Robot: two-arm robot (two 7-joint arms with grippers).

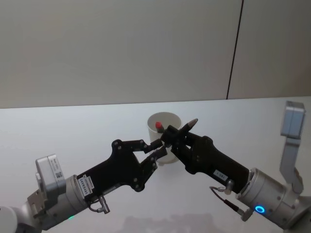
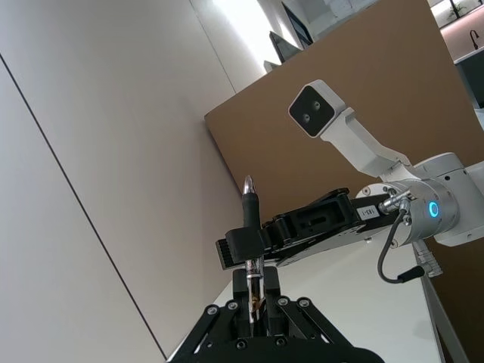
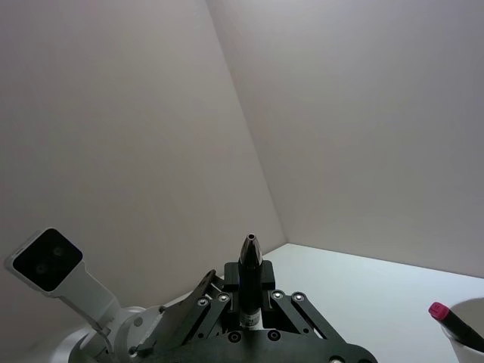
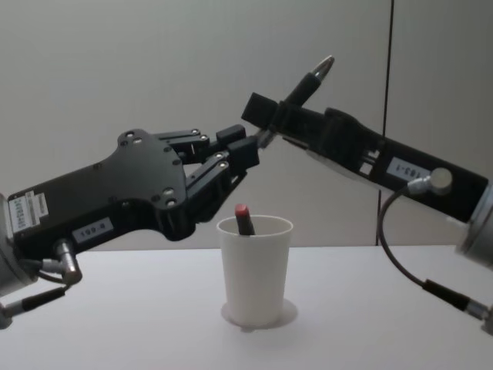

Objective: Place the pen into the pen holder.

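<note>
A dark pen (image 1: 188, 125) with a silver tip is held in the air just above the pen holder (image 1: 170, 119), a white paper cup on the table. My right gripper (image 1: 171, 137) is shut on the pen's middle. My left gripper (image 1: 162, 148) meets it from the other side, its fingers closed on the pen's lower end. In the chest view the pen (image 4: 312, 77) slants up to the right, above the cup (image 4: 254, 270). In the left wrist view the pen (image 2: 249, 204) stands between my left fingers (image 2: 271, 291), with the right gripper (image 2: 243, 246) clamped higher up.
A second pen with a red cap (image 4: 242, 216) stands inside the cup. The white table (image 1: 73, 131) spreads out around the cup, ending at a grey wall behind. The left arm's wrist camera (image 3: 45, 261) shows in the right wrist view.
</note>
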